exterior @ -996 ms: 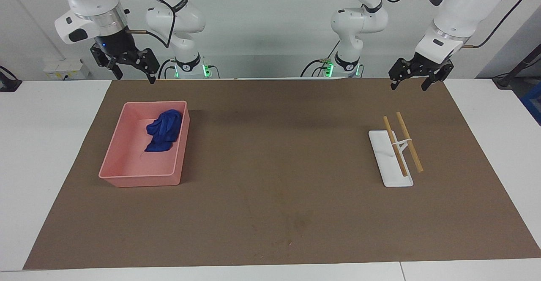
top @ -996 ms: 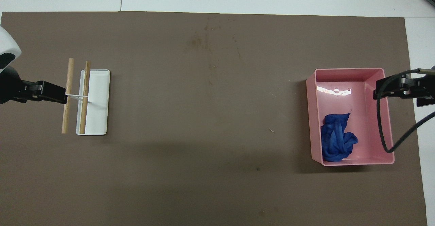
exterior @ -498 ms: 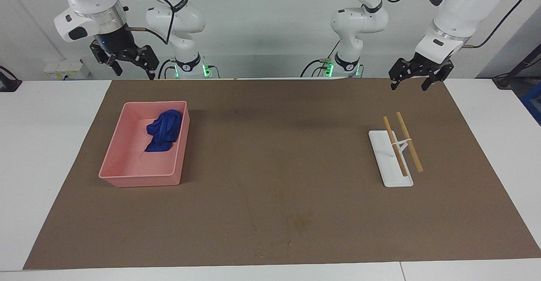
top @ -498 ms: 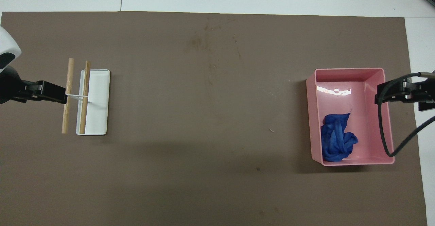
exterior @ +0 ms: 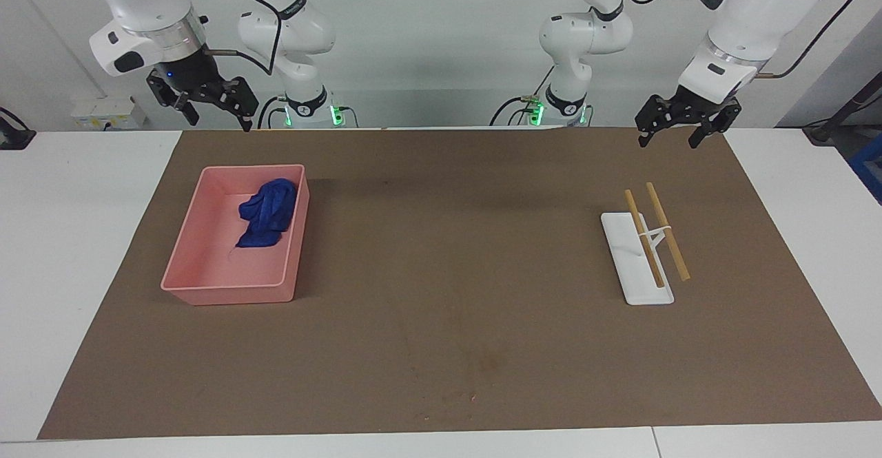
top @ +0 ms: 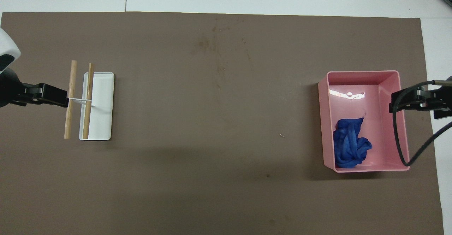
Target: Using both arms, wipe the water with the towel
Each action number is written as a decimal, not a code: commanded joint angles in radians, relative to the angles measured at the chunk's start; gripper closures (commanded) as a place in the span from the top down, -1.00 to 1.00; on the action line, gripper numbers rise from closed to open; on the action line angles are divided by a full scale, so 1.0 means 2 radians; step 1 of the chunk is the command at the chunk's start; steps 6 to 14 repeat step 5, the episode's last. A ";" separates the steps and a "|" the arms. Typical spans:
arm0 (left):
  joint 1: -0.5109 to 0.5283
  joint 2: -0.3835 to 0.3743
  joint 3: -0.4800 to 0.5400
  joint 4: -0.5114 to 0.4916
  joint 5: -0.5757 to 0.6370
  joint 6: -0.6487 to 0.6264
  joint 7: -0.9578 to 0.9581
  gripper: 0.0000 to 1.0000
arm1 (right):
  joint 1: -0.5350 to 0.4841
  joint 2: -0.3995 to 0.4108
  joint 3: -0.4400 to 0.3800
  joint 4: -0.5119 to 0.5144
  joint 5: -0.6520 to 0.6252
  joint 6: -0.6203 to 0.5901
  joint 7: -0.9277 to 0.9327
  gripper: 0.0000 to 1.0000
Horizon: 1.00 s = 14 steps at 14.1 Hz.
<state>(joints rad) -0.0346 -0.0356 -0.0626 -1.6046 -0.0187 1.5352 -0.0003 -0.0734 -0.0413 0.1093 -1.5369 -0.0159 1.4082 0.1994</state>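
Observation:
The towel point(exterior: 267, 213) point(top: 349, 148), a crumpled deep-blue cloth, lies in the pink tray point(exterior: 231, 296) point(top: 362, 73) against the wall nearer the robots. My right gripper point(exterior: 219, 122) point(top: 416, 99) hangs open and empty in the air, above the tray's end of the table. At the left arm's end my left gripper point(exterior: 667, 141) point(top: 49, 97) is also raised, open and empty, over the mat beside the rod rack. I cannot make out water; only a faint dark blotch point(exterior: 486, 361) point(top: 204, 44) marks the mat.
A white rack point(exterior: 637, 265) point(top: 102, 104) carrying two wooden rods sits on the brown mat point(exterior: 448, 237) toward the left arm's end. White table surface borders the mat on three sides.
My right gripper has drifted a little above the tray's end. The left gripper, the towel and the rack have stayed put.

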 commanded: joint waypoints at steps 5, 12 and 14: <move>0.003 -0.001 -0.002 -0.003 0.005 0.002 0.003 1.00 | -0.008 -0.016 0.004 -0.019 0.001 0.002 -0.009 1.00; 0.003 -0.001 -0.002 -0.003 0.005 0.002 0.003 1.00 | -0.008 -0.016 0.004 -0.019 0.001 0.002 -0.009 1.00; 0.003 -0.001 -0.002 -0.003 0.005 0.002 0.003 1.00 | -0.008 -0.016 0.004 -0.019 0.001 0.002 -0.009 1.00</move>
